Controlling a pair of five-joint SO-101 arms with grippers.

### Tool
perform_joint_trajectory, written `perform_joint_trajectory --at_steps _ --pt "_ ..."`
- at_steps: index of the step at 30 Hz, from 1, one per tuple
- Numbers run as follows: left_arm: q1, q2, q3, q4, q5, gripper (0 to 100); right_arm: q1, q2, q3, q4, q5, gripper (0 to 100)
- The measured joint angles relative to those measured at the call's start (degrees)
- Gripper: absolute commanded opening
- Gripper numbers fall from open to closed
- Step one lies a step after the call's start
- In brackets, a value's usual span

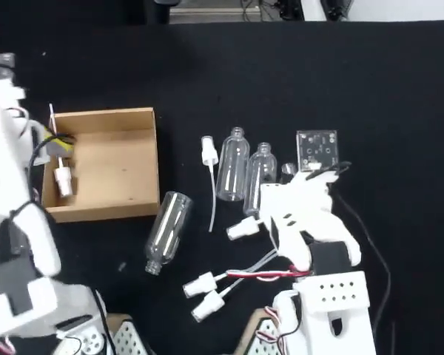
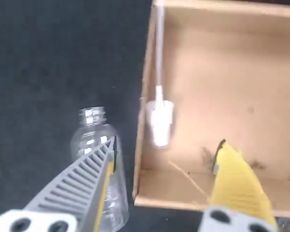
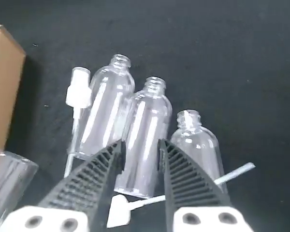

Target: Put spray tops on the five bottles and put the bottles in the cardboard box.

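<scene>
- right tool [image 3: 141, 147] mostly shut above the middle bottle [image 3: 146, 130]: probably light, slick plastic that rolls; grip across its body.
- left tool [image 2: 166, 144] open over the cardboard box [image 2: 146, 87] wall.

We see two white plastic arms with black motor blocks, the left arm [image 1: 4, 170] and the right arm [image 1: 296, 211]. Red and white wires [image 1: 259, 275] trail beside the right arm, near a plate [image 1: 334, 292] dotted with holes. The left gripper [image 2: 167, 142] has one ribbed grey finger [image 2: 82, 179] and one yellow finger [image 2: 234, 179]. The right gripper [image 3: 140, 145] has two ribbed black fingers [image 3: 92, 179].
</scene>
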Motion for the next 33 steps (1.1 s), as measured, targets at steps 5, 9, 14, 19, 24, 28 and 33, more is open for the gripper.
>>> perform_joint_trajectory --at_steps 5,9,14,19,24,28,33 --pt "1.58 8.79 -5.8 -0.44 0.97 31 0.35 -0.35 0.0 -0.09 0.0 9.9" --pt "1.41 13.8 -9.58 -0.18 1.23 31 0.44 -0.62 0.0 -0.09 0.0 9.9" --pt "4.57 16.7 -10.46 1.58 1.23 31 0.35 -0.62 0.0 -0.09 0.0 9.9" --pt "5.63 17.41 -10.55 0.7 1.23 31 0.35 -0.62 0.0 -0.09 0.0 9.9" --pt "5.45 20.31 -10.46 -0.79 1.23 30 0.35 -0.62 0.0 -0.09 0.0 9.9" --pt "5.71 23.38 -10.46 -2.02 1.32 31 0.35 -0.62 0.0 -0.09 0.0 9.9" --pt "5.27 24.09 -10.46 -2.81 2.37 31 0.35 -0.7 0.79 -0.18 0.0 9.9"
